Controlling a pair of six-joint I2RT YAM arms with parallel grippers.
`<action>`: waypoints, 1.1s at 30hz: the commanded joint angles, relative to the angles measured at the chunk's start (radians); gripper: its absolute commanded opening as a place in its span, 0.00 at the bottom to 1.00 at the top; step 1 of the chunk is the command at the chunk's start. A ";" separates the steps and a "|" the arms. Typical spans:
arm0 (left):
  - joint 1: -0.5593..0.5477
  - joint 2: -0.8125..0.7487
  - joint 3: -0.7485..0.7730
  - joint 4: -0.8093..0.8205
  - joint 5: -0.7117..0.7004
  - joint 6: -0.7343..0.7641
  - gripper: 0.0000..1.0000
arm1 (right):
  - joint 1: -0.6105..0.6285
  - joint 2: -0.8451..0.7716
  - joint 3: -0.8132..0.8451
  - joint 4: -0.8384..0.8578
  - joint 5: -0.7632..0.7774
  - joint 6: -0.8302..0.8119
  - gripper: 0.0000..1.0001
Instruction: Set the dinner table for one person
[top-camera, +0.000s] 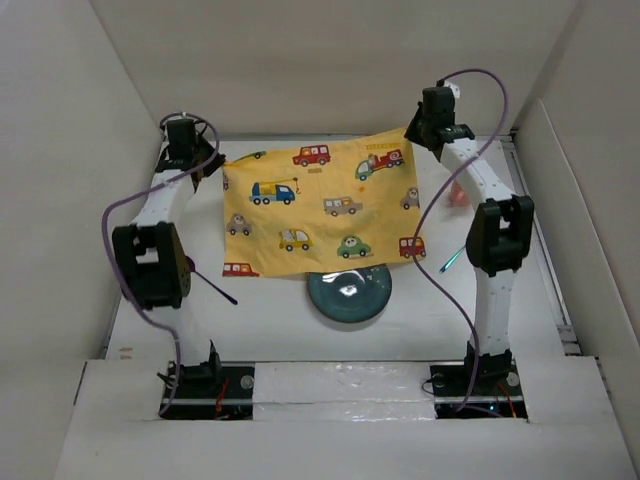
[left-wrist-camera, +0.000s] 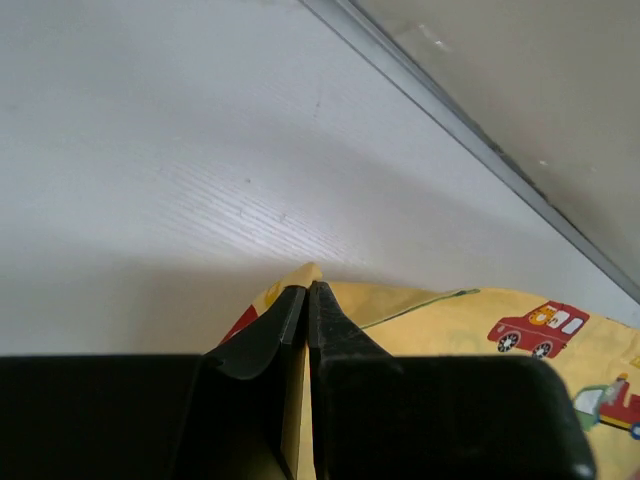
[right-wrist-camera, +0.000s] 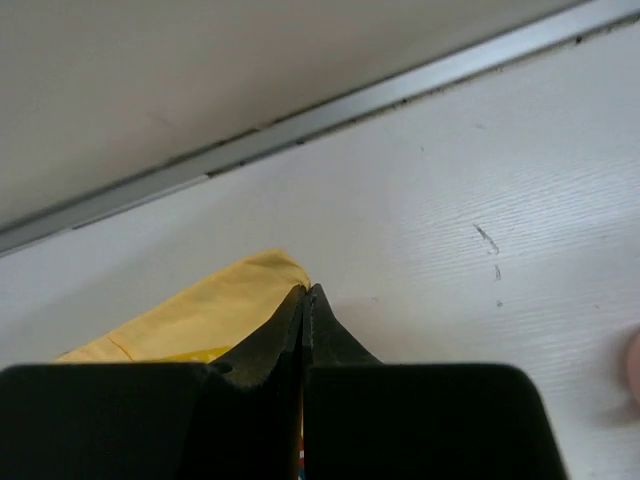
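Observation:
A yellow cloth mat (top-camera: 320, 205) printed with small cars hangs stretched between both arms above the white dinner table (top-camera: 270, 325). My left gripper (top-camera: 213, 162) is shut on the mat's far left corner (left-wrist-camera: 300, 272). At the far right corner (right-wrist-camera: 262, 272), my right gripper (top-camera: 412, 133) is shut on the cloth as well. In each wrist view the black jaws meet with yellow fabric pinched between them. A dark teal plate (top-camera: 349, 292) lies on the table, partly hidden under the mat's near edge.
A purple-handled utensil (top-camera: 217, 288) lies left of the plate and a teal-handled one (top-camera: 452, 260) to its right. A small pink object (top-camera: 457, 194) sits by the right arm. White walls and a metal rail (right-wrist-camera: 300, 125) bound the far side.

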 joint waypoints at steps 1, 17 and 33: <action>-0.001 0.120 0.165 0.075 0.020 -0.020 0.00 | -0.021 0.075 0.157 -0.013 0.015 0.029 0.00; -0.045 0.025 0.082 -0.066 0.041 0.095 0.45 | -0.037 -0.124 -0.047 -0.036 -0.048 0.090 0.24; -0.418 -0.188 -0.391 -0.067 -0.078 0.116 0.30 | 0.040 -0.575 -0.964 0.022 -0.154 0.170 0.48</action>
